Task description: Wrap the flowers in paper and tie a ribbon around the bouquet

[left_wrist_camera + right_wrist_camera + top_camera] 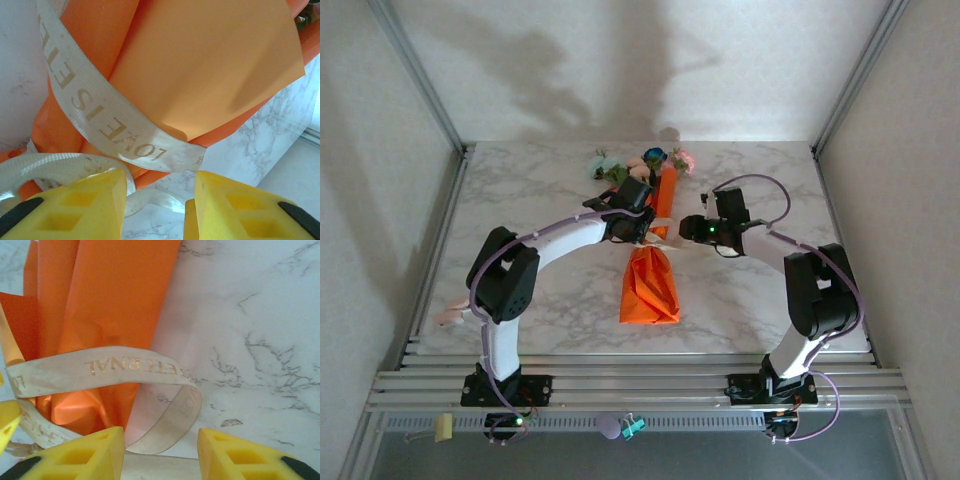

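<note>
Orange paper (200,65), rolled about the flowers (655,160), forms the bouquet (667,190) that lies on the marble table (260,340) directly ahead of both hands. The cream ribbon (100,117) crosses its waist in slack loops; no tightened knot can be seen.

Left gripper (159,180): jaws apart and clamped on nothing, with a ribbon loop lying just beyond and between the fingertips. Right gripper (160,437): jaws likewise apart, with one ribbon strand running across just ahead of its tips and another curling to the right of the paper.

Hazards, as a judgement: the loops appear loose, so the ribbon could slide along the cone or uncoil. A fingertip withdrawn through a loop would snag it and drag the bouquet. The free paper flap ahead of the left hand, with its sharp corner unpinned, may spring open and loosen the wrap.

Room: bare marble lies open to the right of the right hand. In the overhead view the two hands sit near each other across the waist, leaving little clearance between them. The blooms lie far ahead, near the table's far edge.
</note>
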